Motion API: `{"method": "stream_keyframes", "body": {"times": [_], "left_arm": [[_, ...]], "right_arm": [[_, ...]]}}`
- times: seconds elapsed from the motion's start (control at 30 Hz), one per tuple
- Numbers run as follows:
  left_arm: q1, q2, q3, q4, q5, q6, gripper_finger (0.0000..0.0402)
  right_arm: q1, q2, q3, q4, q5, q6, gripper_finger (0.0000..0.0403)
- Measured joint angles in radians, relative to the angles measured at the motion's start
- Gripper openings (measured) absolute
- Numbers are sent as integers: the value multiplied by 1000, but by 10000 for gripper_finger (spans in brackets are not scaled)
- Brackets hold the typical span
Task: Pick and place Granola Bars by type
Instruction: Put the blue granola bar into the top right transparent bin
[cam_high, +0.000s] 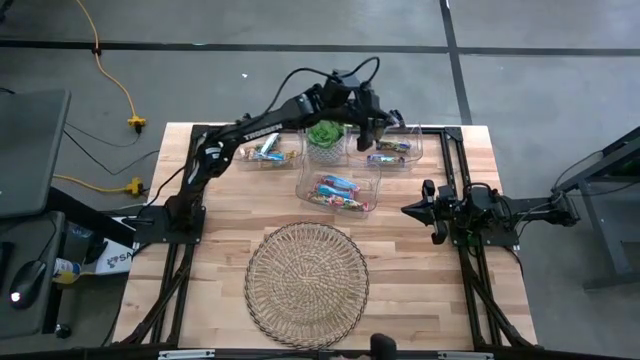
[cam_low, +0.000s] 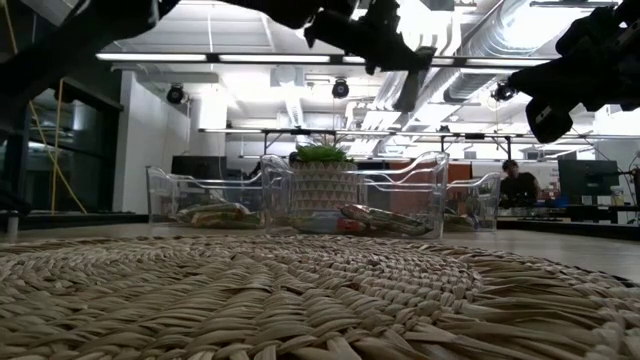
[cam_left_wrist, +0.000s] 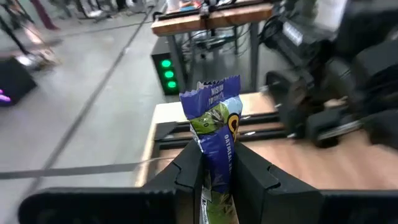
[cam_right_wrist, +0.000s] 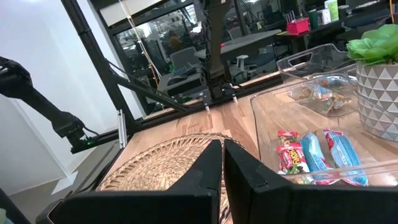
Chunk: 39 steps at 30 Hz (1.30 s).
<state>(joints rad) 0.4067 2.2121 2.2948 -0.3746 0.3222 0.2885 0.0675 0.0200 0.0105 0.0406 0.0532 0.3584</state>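
Wooden counter (cam_high: 400, 260), sorting nearly finished, last bar in my left tool.

Nearest me the round wicker tray (cam_high: 307, 271) lies bare; I judge its bars already sorted. Beyond it, blue and red granola bars (cam_high: 338, 190) fill the middle clear bin (cam_high: 340, 190), with more in the left bin (cam_high: 268, 151) and right bin (cam_high: 392, 148) flanking the potted plant (cam_high: 326, 136). My left tool (cam_left_wrist: 217, 171) grips a blue-and-green granola bar (cam_left_wrist: 215, 127) above the right bin; release remains. My right tool (cam_right_wrist: 222, 163) waits closed, empty, at the counter's right.
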Motion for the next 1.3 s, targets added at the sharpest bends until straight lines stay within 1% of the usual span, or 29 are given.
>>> {"method": "stream_keyframes", "body": {"times": [0.17, 0.27, 0.37, 0.87, 0.93, 1.0, 1.07, 1.17, 1.23, 1.3], "left_arm": [[-1, 29, 4, -15, -103, 138, 58], [-1, 51, 3, -40, -146, 190, 58], [-1, 60, 3, -44, -168, 225, 58], [14, 67, 3, -38, -153, 240, 58], [14, 86, 5, -7, -152, 241, 58], [22, 99, 1, -29, -148, 231, 58], [23, 127, 2, -4, -149, 235, 58], [26, 139, 1, -21, -150, 234, 58], [26, 158, 5, 26, -152, 243, 58], [25, 163, 2, 1, -148, 234, 58]], "right_arm": [[0, 0, 0, 0, 0, 0, 0], [0, 0, 0, 0, 0, 0, 0], [0, 0, 0, 0, 0, 0, 0], [0, 0, 0, 0, 0, 0, 0], [0, 0, 0, 0, 0, 0, 0], [0, 0, 0, 0, 0, 0, 0], [0, 0, 0, 0, 0, 0, 0], [0, 0, 0, 0, -1, 0, 0], [0, 0, 0, 0, -1, 0, 0], [0, 0, 0, -1, 0, 0, 0]]}}
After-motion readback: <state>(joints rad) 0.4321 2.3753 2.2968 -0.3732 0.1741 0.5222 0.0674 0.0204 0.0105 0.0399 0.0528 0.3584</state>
